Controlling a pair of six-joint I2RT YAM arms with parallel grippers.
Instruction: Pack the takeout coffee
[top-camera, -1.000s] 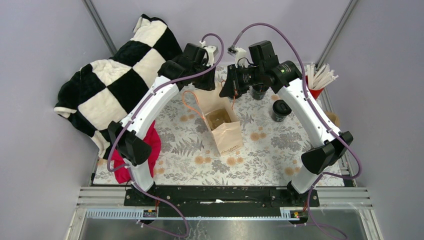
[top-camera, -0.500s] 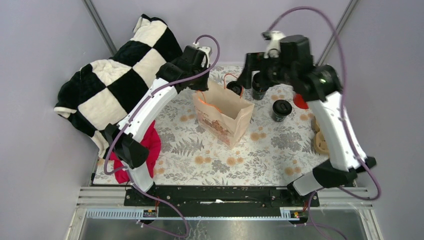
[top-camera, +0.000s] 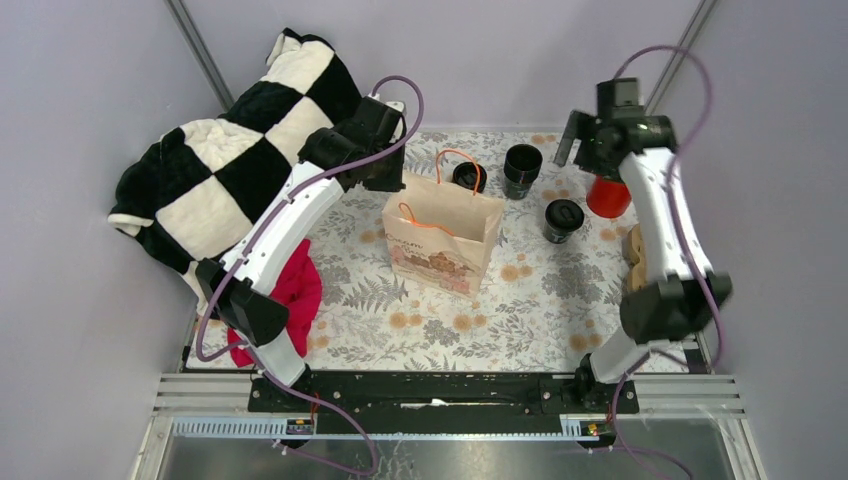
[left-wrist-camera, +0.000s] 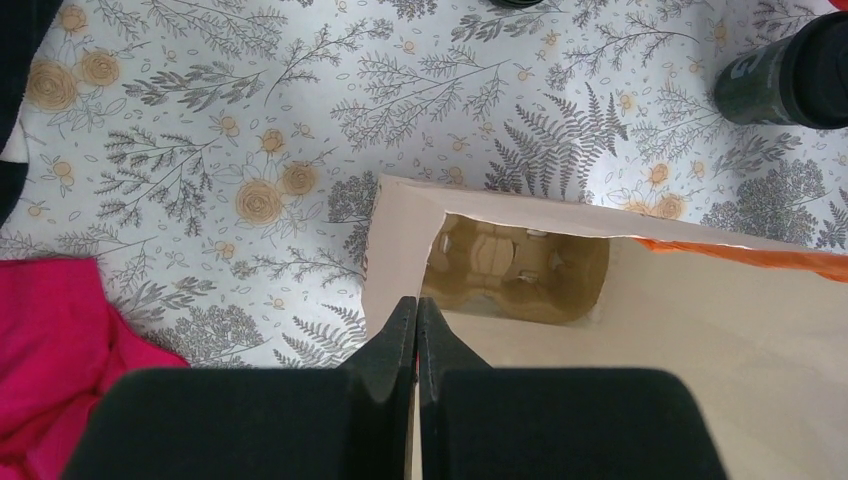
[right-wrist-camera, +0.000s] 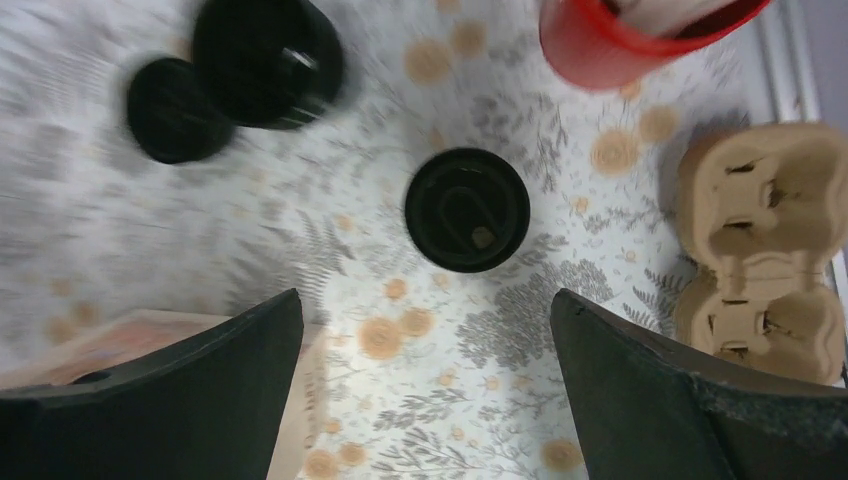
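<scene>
Bag held open, coffee waiting to be picked up.
The left gripper (left-wrist-camera: 415, 325) is pressed together on the rim of the paper bag (top-camera: 440, 235), apparently to steady it upright with its mouth open over the cardboard tray (left-wrist-camera: 515, 268) inside. The right gripper (right-wrist-camera: 425, 300) hangs spread wide above the lidded coffee cup (right-wrist-camera: 467, 210), which stands on the table (top-camera: 540, 300) just right of the bag, likely lining up a grasp.
</scene>
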